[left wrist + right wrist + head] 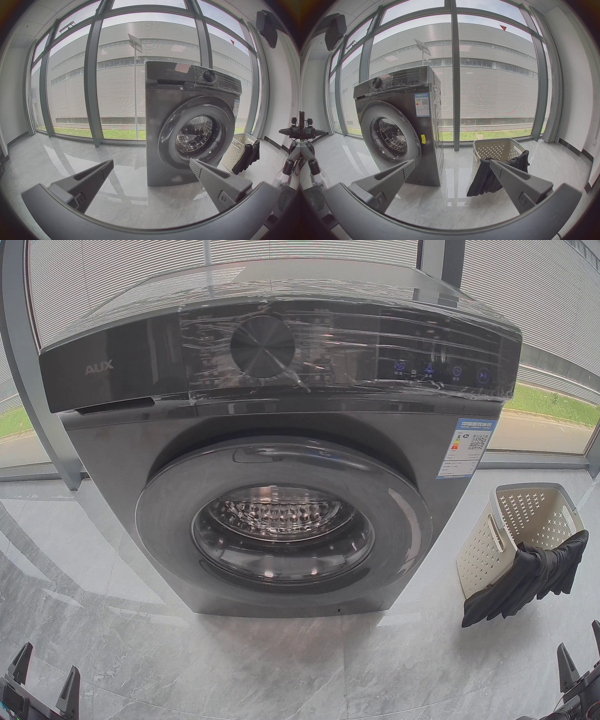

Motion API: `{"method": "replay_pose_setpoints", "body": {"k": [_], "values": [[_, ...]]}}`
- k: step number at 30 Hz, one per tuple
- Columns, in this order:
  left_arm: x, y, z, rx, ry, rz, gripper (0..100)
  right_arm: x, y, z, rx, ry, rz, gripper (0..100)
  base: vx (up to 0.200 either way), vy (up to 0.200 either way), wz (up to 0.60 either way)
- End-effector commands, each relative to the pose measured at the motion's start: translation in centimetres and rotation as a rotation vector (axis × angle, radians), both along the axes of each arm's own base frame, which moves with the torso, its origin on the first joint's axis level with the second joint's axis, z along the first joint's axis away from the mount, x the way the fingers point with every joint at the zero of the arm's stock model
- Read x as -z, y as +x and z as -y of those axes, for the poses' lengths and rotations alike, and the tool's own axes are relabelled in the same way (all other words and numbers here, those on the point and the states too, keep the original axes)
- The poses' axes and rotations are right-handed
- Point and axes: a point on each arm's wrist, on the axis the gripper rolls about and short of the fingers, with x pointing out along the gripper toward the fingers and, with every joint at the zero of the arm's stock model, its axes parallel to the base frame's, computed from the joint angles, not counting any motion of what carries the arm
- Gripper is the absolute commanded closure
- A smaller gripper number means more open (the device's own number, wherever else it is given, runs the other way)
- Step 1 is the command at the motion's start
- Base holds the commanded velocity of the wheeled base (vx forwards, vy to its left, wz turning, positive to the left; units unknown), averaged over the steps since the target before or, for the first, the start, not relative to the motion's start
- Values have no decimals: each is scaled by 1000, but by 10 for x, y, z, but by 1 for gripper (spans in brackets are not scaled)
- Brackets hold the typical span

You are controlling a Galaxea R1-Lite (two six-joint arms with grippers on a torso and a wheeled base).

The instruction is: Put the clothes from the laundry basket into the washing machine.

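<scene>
Left hand (150, 162), right hand (451, 162) both agape; limp black cloth (525, 584) over perforated cream basket (478, 555)

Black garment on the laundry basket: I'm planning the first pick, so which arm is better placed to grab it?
Right, likely. The black garment drapes over the laundry basket rim on the robot's right, near the open right hand; the left hand is at the far left.

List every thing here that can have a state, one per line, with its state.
washing machine door: shut.
laundry basket: standing on the floor, clothes over its rim.
dark clothes: draped over the basket's rim, hanging outside.
left gripper: open, empty.
right gripper: open, empty.
</scene>
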Motion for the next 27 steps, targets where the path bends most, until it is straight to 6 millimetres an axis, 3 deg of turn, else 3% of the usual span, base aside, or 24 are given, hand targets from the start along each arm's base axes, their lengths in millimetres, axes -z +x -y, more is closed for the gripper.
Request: {"method": "replay_pose_setpoints", "body": {"k": [1,8,27], "values": [[5,0,0,-1,-1,1,0,5,0,0,-1,0,-1,0,0,0,0],[5,0,0,-1,-1,1,0,5,0,0,-1,0,-1,0,-171,0,0],[5,0,0,-2,1,-1,0,5,0,0,-1,0,-1,0,0,0,0]]}}
